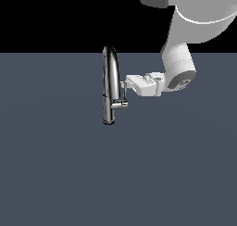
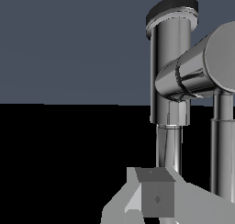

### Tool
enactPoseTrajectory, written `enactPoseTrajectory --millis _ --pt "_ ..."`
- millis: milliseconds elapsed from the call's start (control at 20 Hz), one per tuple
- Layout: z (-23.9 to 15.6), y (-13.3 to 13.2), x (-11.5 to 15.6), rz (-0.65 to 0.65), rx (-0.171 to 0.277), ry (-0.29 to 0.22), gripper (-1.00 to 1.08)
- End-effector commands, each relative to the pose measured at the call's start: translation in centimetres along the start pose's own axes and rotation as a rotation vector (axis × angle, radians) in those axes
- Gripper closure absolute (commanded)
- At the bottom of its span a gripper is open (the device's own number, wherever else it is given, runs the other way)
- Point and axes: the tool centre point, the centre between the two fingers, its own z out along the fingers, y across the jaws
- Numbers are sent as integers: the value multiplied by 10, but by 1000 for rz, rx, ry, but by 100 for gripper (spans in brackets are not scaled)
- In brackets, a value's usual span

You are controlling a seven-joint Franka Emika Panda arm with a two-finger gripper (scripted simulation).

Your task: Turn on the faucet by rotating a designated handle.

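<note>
Grey-blue surface, chrome faucet upright; gripper right by handle, open/closed unclear

Exterior view looks down from some way off; wrist view sits close up — both share the faucet.

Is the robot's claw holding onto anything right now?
It cannot be told. The gripper is right beside the handle of the faucet, but no closed grasp shows.
</note>
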Motion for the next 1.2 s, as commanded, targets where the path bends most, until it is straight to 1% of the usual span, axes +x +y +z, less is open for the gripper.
enactPoseTrajectory --millis 0,1150 --pt "0 4 -1 0 0 0 108" --pt "0 54 -7 0 0 0 108"
